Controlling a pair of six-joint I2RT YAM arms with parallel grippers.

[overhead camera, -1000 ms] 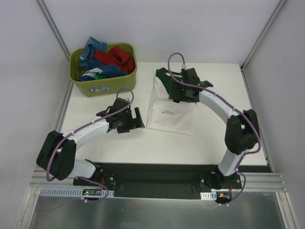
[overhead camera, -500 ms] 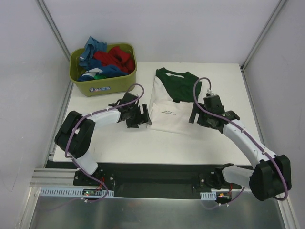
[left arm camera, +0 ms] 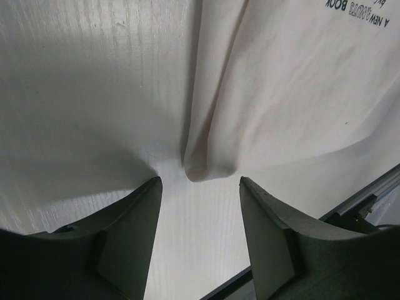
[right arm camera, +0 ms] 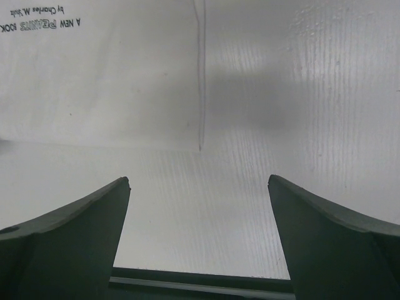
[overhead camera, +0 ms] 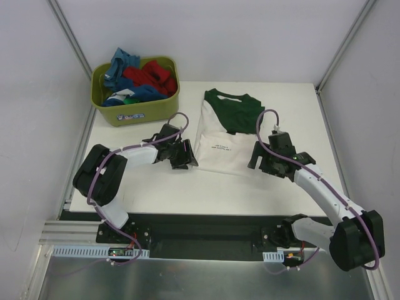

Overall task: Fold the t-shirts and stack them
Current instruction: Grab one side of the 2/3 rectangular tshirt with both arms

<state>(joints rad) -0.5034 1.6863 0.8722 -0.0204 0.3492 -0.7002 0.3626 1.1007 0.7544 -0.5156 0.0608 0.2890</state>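
A cream t-shirt (overhead camera: 226,144) with dark green collar and sleeves lies partly folded on the white table, print text showing. My left gripper (overhead camera: 189,156) is closing at its lower left corner; in the left wrist view the folded cloth corner (left arm camera: 206,165) sits just ahead of the half-open gripper (left arm camera: 200,187). My right gripper (overhead camera: 255,161) is open at the shirt's lower right corner; the right wrist view shows the shirt's edge (right arm camera: 201,112) ahead of the open, empty gripper (right arm camera: 199,184). Blue, red and green shirts (overhead camera: 140,78) lie heaped in the tub.
The olive-green plastic tub (overhead camera: 134,112) stands at the back left of the table. White enclosure walls rise on both sides. The table's front edge and a black base plate (overhead camera: 206,228) lie near the arm bases.
The right arm swung down from near the collar to the shirt's lower right corner. The left gripper moved right to the shirt's lower left corner. The green collar now lies uncovered.
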